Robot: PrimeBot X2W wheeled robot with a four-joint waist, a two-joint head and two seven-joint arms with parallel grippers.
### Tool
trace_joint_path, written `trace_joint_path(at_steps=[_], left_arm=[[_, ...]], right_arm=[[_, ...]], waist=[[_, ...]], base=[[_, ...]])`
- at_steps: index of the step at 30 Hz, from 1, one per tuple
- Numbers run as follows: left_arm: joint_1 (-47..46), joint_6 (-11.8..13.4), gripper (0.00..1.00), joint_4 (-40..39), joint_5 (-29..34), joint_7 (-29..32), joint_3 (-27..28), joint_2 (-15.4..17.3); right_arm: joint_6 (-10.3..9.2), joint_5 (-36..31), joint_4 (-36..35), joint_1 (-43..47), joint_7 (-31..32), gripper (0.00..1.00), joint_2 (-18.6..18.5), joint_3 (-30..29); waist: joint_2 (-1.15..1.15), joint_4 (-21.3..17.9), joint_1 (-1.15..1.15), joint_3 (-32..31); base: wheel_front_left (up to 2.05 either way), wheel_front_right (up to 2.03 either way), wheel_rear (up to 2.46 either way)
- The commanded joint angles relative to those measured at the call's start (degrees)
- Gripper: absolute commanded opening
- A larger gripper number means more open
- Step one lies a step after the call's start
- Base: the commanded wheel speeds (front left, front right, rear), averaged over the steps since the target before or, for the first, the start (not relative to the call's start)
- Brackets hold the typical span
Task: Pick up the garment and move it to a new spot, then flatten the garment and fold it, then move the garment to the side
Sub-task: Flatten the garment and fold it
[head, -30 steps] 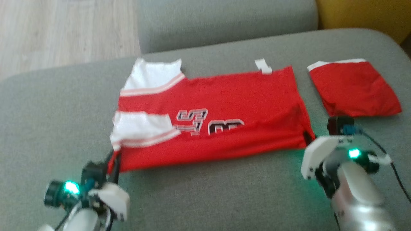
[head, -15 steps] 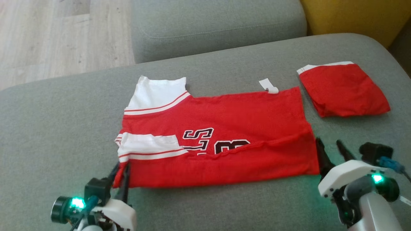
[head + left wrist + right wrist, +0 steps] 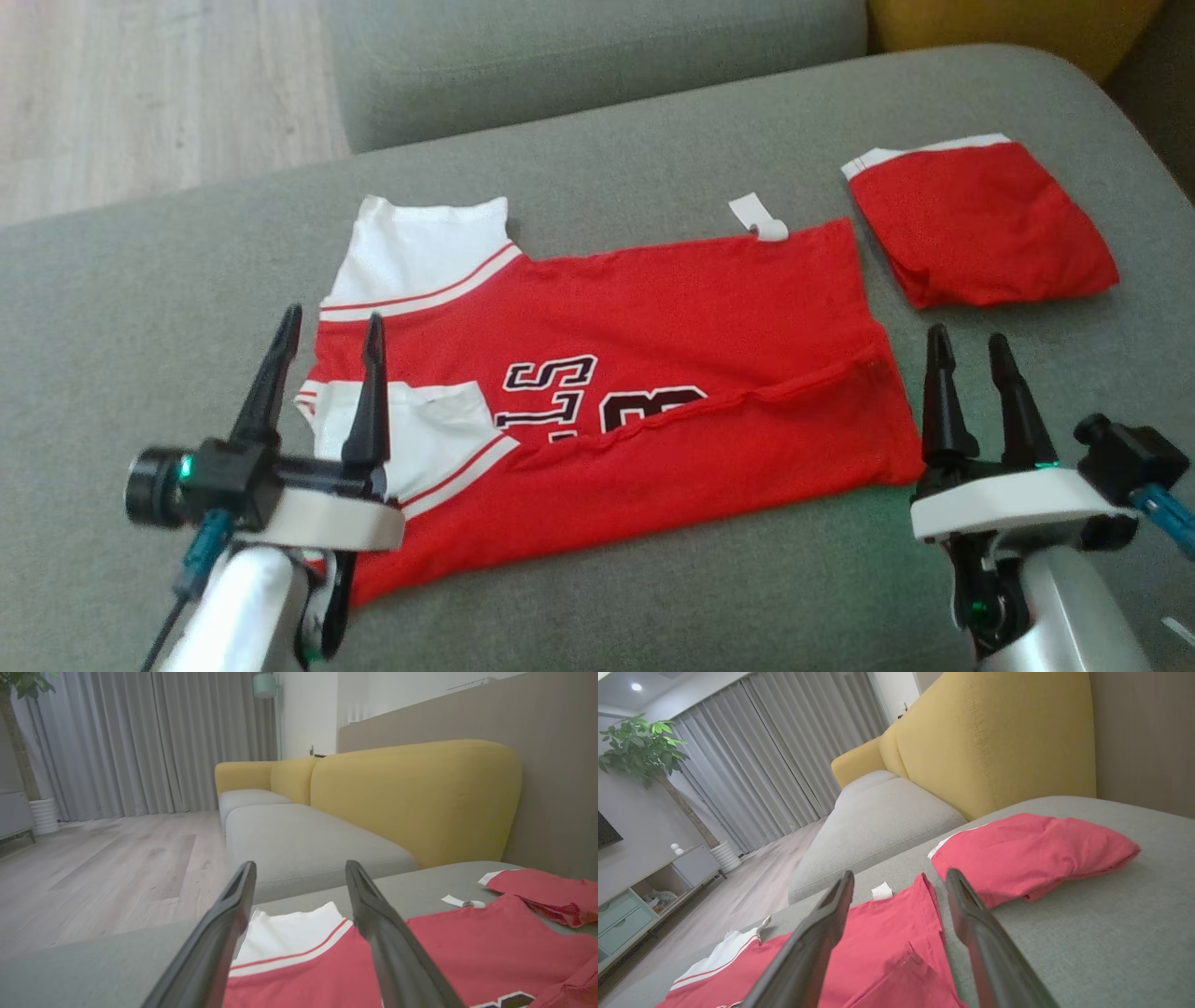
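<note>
overhead, left pincer (image 3: 334, 314) and right pincer (image 3: 966, 334) spread, jersey (image 3: 653, 308) between; right wrist view shows plant (image 3: 642, 742).

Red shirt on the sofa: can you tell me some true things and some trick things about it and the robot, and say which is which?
1. The red shirt lies on the grey sofa. True.
2. The left pincer is gripping the shirt. False: it is open and holds nothing.
3. A folded red cloth lies to the right of the shirt, apart from it. True.
4. The right pincer is shut. False: its fingers stand apart.
5. The shirt has green sleeves. False: the sleeves are white with red stripes.
</note>
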Motion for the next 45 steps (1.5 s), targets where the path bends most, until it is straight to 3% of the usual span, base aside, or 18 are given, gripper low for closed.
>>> trace_joint_path(at_steps=[1,7,12,16,24,33,42,43,44,45], left_arm=[[-3.59,-0.40,1.00,-2.63,0.58,-0.64,2.80,1.42],[-11.44,-4.27,1.00,-2.91,2.09,2.01,2.66,5.58],[-23.03,-10.39,1.00,1.99,3.01,12.22,0.54,11.31],[-31.39,-12.88,1.00,9.99,1.40,23.19,-2.71,15.01],[-41.38,-13.39,1.00,22.01,-5.91,34.99,-7.41,18.36],[-46.61,-13.41,1.00,31.47,-9.55,37.33,-11.33,21.21],[-47.88,-13.42,1.00,36.39,-13.37,40.21,-14.82,19.83],[-47.76,-13.42,0.90,36.35,-14.08,40.89,-15.54,19.72],[-47.63,-13.42,0.17,36.17,-14.77,41.40,-16.30,19.67],[-47.45,-13.42,0.00,35.93,-15.54,41.70,-16.98,19.55]], right_arm=[[-0.05,-0.18,-2.29,-2.21,-0.98,1.00,-0.26,1.65],[-0.05,0.71,-3.82,-5.11,-1.64,1.00,-0.26,1.91],[-0.05,2.00,-5.74,-8.31,-1.75,1.00,-0.26,2.37],[-0.05,3.20,-7.25,-10.14,-1.77,1.00,-0.26,3.62],[-0.05,5.32,-9.28,-11.88,-1.78,1.00,-0.26,5.38],[-0.05,5.59,-9.79,-11.87,-1.78,1.00,-0.26,5.67],[-0.05,4.58,-9.80,-12.09,-1.78,1.00,-0.26,4.81],[-0.05,4.46,-9.73,-12.13,-1.78,1.00,-0.26,4.66],[-0.05,4.32,-9.63,-12.16,-1.78,1.00,-0.26,4.49],[-0.05,4.15,-9.51,-12.14,-1.78,1.00,-0.26,4.23]], waist=[[0.00,-0.82,0.00,1.14],[0.00,-3.16,0.00,5.42],[0.00,-5.37,0.00,10.79],[0.00,-7.52,0.00,14.87],[0.00,-10.87,0.00,20.20],[0.00,-12.46,0.00,21.58],[0.00,-11.54,0.00,21.62],[0.00,-11.38,0.00,21.52],[0.00,-11.21,0.00,21.39],[0.00,-10.93,0.00,21.15]], base=[[0.00,0.00,0.00],[0.00,0.00,0.00],[0.00,0.00,0.00],[0.00,0.00,0.00],[0.00,0.00,0.00],[0.00,0.00,0.00],[0.00,0.00,0.00],[0.00,0.00,0.00],[0.00,0.00,0.00],[0.00,0.00,0.00]])
